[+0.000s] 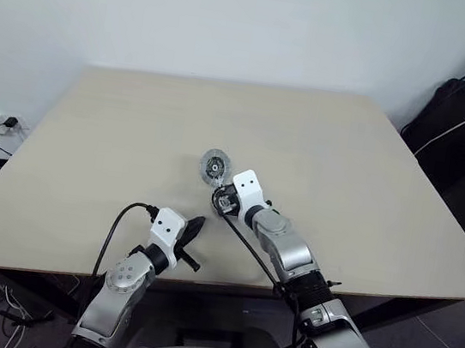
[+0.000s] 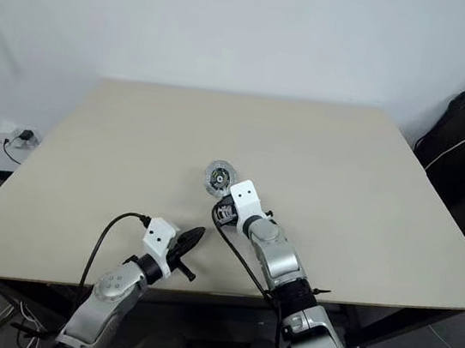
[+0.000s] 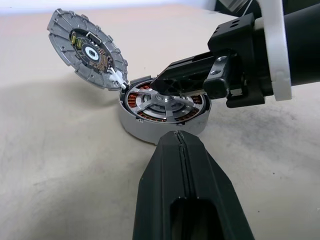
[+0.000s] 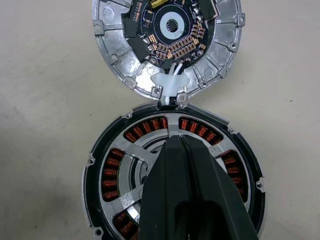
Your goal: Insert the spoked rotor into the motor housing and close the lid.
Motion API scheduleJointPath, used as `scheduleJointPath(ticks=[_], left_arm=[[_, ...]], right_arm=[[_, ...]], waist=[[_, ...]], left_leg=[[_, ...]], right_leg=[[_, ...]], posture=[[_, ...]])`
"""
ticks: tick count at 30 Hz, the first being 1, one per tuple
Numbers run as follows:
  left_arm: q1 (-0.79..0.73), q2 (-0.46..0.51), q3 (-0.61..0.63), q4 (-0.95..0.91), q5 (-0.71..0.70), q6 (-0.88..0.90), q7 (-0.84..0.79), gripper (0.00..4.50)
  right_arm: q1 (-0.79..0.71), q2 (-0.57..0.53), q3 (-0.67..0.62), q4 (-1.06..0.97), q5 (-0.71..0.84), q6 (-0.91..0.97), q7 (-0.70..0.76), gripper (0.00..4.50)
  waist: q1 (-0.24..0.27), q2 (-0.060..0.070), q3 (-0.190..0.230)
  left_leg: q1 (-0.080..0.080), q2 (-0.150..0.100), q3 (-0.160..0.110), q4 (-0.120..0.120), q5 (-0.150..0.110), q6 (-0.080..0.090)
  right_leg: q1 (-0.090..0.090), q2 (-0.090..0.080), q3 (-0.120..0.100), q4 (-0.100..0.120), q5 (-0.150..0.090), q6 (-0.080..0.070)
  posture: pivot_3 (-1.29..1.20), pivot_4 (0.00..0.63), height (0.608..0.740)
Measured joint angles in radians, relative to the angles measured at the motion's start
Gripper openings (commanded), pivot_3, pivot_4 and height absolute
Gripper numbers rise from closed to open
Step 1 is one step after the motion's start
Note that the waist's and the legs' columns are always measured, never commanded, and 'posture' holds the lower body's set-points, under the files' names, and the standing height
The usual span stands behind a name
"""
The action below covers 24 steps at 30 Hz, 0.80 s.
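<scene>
The left arm's black fingers (image 3: 187, 185) are pressed together, just short of the round copper-wound motor housing (image 3: 165, 112) on the beige counter (image 1: 348, 156). The right arm's fingers (image 4: 187, 190), also together, rest on the silver-looking spoked rotor (image 3: 167, 101) seated inside. Beyond them, the ribbed silver-grey lid (image 4: 167, 42) stands open.

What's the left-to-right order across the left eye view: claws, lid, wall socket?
wall socket → left claw, shut, at the table's near edge → lid, swung open → right claw, shut, tips down on the spoked rotor seated in the motor housing.
</scene>
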Motion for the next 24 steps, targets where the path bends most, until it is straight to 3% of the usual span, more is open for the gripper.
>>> scheduleJointPath(ticks=[6, 9, 14, 24], left_arm=[[-0.004, 0.001, -0.007, -0.014, -0.001, 0.006, 0.000, 0.00], [-0.010, 0.001, -0.006, -0.014, -0.002, 0.006, -0.002, 0.00], [-0.020, -0.008, -0.006, -0.009, -0.002, 0.002, -0.008, 0.00], [-0.017, -0.022, -0.002, 0.047, -0.002, -0.047, 0.001, 0.00]], right_arm=[[-0.001, -0.096, 0.057, -0.108, -0.014, 0.016, 0.161, 0.02], [-0.031, -0.184, 0.115, -0.202, -0.032, 0.012, 0.293, 0.63], [-0.112, -0.300, 0.233, -0.263, -0.099, -0.017, 0.488, 2.25], [-0.246, -0.364, 0.396, -0.141, -0.275, -0.127, 0.690, 2.25]], waist=[[0.000, 0.000, 0.000], [0.000, 0.000, 0.000], [0.001, -0.001, 0.001], [0.003, -0.004, 0.003]], left_leg=[[0.000, 0.000, 0.000, 0.000, 0.000, 0.000], [0.000, 0.000, 0.000, 0.000, 0.000, 0.001], [0.000, 0.000, -0.001, 0.000, 0.000, 0.001], [0.000, 0.000, -0.001, 0.001, 0.002, -0.002]], right_leg=[[0.000, 0.000, 0.000, 0.000, 0.000, 0.000], [0.000, 0.000, -0.002, 0.000, 0.000, 0.000], [0.000, 0.001, -0.004, 0.000, 0.000, 0.000], [0.000, 0.000, -0.004, 0.000, 0.001, -0.001]], posture=[[0.00, 0.000, 0.740], [0.00, 0.000, 0.740], [0.00, 0.000, 0.740], [0.00, 0.000, 0.740]])
